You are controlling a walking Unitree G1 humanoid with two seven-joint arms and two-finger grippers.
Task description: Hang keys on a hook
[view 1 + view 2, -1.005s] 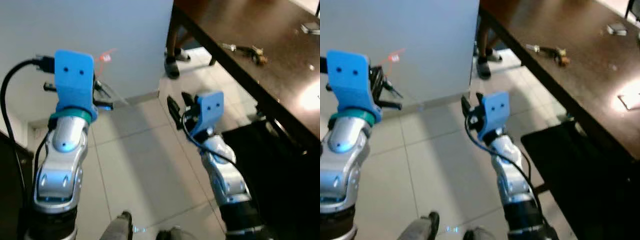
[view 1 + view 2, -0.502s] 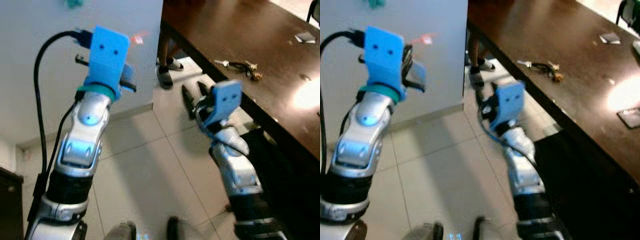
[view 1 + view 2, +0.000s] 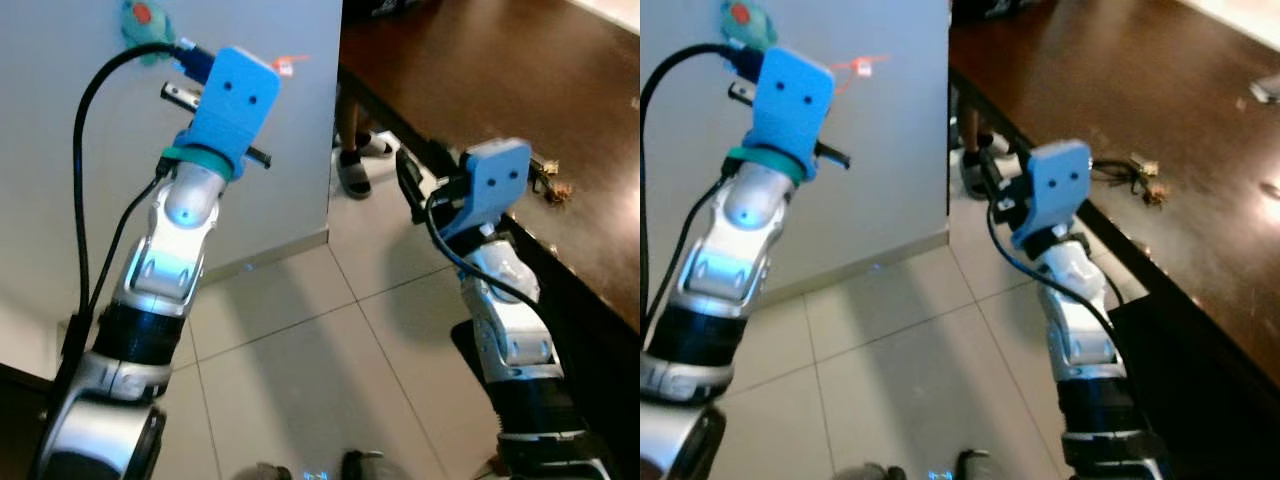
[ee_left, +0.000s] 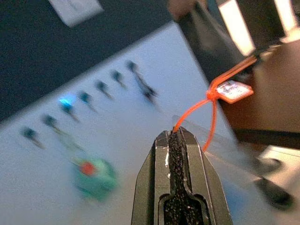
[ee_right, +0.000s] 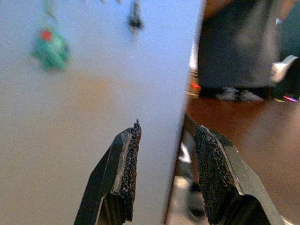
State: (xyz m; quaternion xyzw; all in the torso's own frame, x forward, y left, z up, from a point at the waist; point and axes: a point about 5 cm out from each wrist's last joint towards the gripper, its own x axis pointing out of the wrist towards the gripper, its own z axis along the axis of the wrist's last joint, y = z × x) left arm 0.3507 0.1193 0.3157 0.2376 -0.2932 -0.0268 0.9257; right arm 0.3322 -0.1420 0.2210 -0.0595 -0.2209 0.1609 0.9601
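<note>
Gripping orange loop [image 4: 206, 110] with white tag [image 4: 233, 90], left pincer [image 4: 177, 136] clamped tight, raised before white wall [image 3: 60, 150] near row of hooks [image 4: 101, 86]. Right pincer [image 5: 164, 140] open, empty, beside wall corner. Key bunch [image 3: 1135, 170] lying on dark desk [image 3: 1200, 230].

I can read no text, label or number in any view; the small tag [image 4: 230, 90] on its orange tie is too blurred.
</note>
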